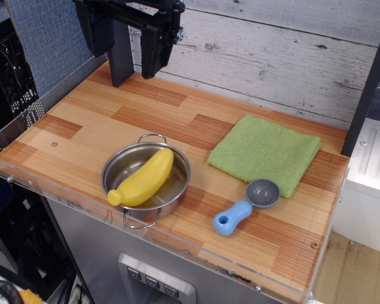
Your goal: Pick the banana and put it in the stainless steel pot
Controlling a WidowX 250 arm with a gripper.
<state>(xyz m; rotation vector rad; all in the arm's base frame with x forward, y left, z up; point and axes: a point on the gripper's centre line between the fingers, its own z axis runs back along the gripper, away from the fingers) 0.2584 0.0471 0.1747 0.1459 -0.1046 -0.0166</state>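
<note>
Up at the back-left corner, high above the wooden tabletop (82, 120), hangs the black gripper (134, 69), fingers pointing down, spread apart, gripping nothing. Well apart from everything below. Down near the front edge sits the stainless steel pot (117, 166), shiny, round, one wire loop handle toward the back, another toward the front. Inside it lies the banana (144, 178), yellow and plump, tilted on a diagonal, stubby stem end propped on the front-left rim, other end toward the back-right of the bowl. Off to the right, flat on the wood, lies a folded green cloth (264, 152). Just in front of the cloth rests a small grey scoop (262, 192) with a blue handle, handle angled toward the front-left. Behind it all rises a whitewashed plank wall (272, 57).
</note>
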